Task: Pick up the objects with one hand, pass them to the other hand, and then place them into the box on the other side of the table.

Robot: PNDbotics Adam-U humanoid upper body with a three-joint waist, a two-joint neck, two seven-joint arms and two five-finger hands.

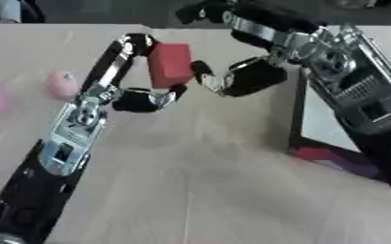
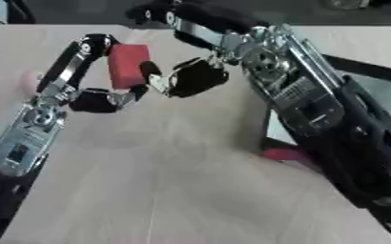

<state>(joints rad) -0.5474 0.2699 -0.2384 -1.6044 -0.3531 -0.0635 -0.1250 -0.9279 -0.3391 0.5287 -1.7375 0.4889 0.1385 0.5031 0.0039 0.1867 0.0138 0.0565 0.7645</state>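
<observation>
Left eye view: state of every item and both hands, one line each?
red block: off the table, upright, held by the left hand
left hand: fingers curled round the red block
right hand: fingertip touching the block's right edge; grip not yet clear
box: at table's right, open top, red on its outer front side
pink objects: lying on table at left, untouched

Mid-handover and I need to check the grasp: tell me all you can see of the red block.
The red rectangular block looks matte and solid, with flat faces and squared edges. It stands roughly upright, lifted above the light wooden table. The left robot hand pinches it, one finger arching over its top and another under its lower end. The right robot hand reaches in from the right, a fingertip at its right edge; contact there is unclear.
</observation>
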